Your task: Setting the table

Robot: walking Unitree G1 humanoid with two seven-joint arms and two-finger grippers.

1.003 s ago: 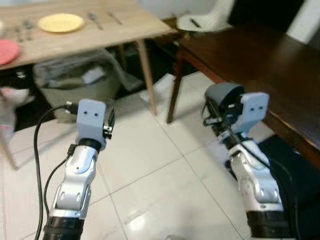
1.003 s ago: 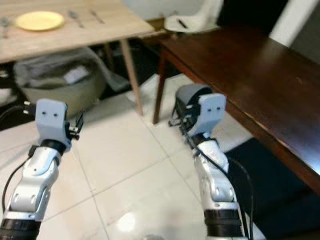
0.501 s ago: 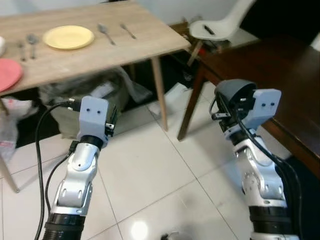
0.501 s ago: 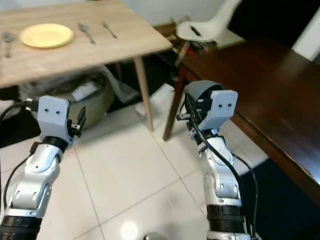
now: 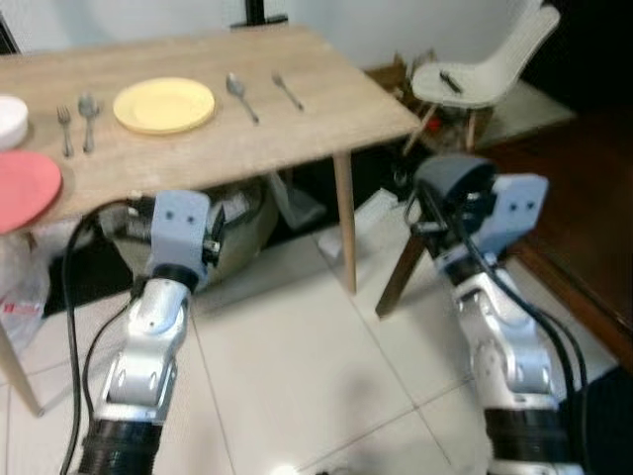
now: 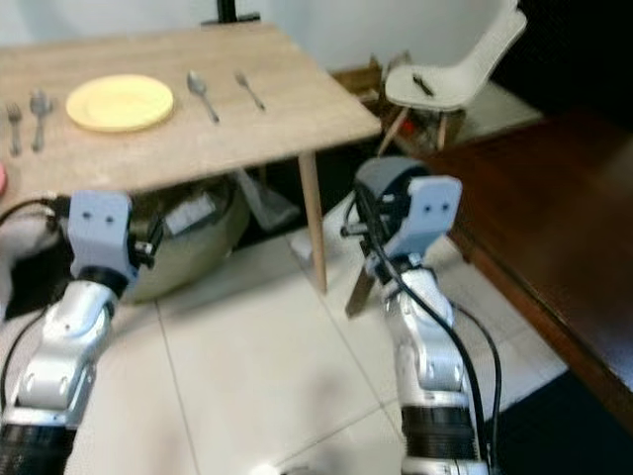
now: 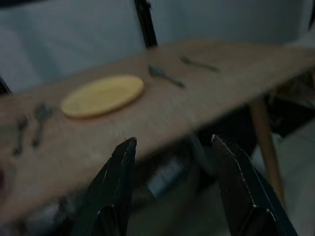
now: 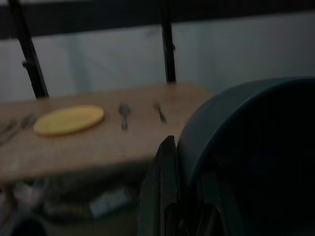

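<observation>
Change: since a second ago our head camera has swung toward the light wooden tabletop, which now shows far more of its surface; the dark table sits further off to the right, and both arms stay raised in front of us.
Right tool: our right tool is clamped on the rim of a dark grey bowl, held up in the air at the right, near the tabletop's near right corner but apart from it.
Left tool: our left tool hangs in the air with its two black fingers spread apart and nothing between them, pointing at the tabletop from the near side.
Yellow plate: a yellow plate lies flat toward the far middle of the tabletop.
Cutlery right of plate: a spoon and a fork lie just right of the yellow plate, side by side and apart.
Cutlery left of plate: a second fork and spoon lie just left of it.
Red plate: a red plate rests at the near left edge.
White dish: a white dish sits at the far left; we cannot tell its kind.
Under the tabletop: a bin lined with clear plastic stands on the white tiled floor.
Far right: a white chair stands beyond the dark table.
</observation>
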